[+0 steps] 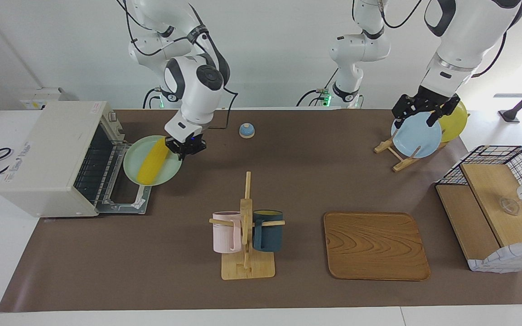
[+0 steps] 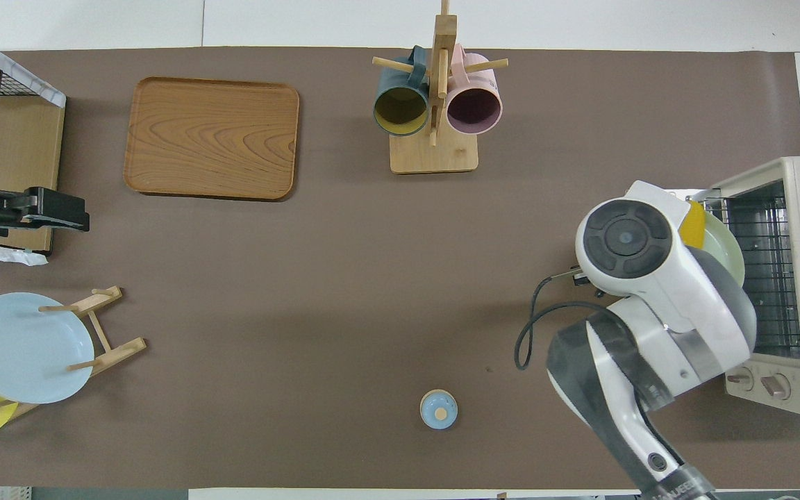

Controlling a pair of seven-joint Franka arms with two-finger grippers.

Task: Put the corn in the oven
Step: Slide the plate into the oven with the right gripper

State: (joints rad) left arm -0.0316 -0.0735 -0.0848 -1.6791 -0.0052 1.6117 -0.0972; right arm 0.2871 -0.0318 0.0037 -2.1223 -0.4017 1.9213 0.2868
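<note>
A wooden tray [image 1: 375, 245] is laid flat on the brown-covered bench [image 1: 152, 271]. Beside it, a mug tree [image 1: 246, 235] is stood with a pink mug [image 1: 224, 232] and a dark blue mug [image 1: 268, 231] hung on it. A blue plate [image 1: 415, 134] and a yellow plate [image 1: 454, 119] are racked upright. A wire basket [image 1: 496, 203] is placed at the left arm's end.
</note>
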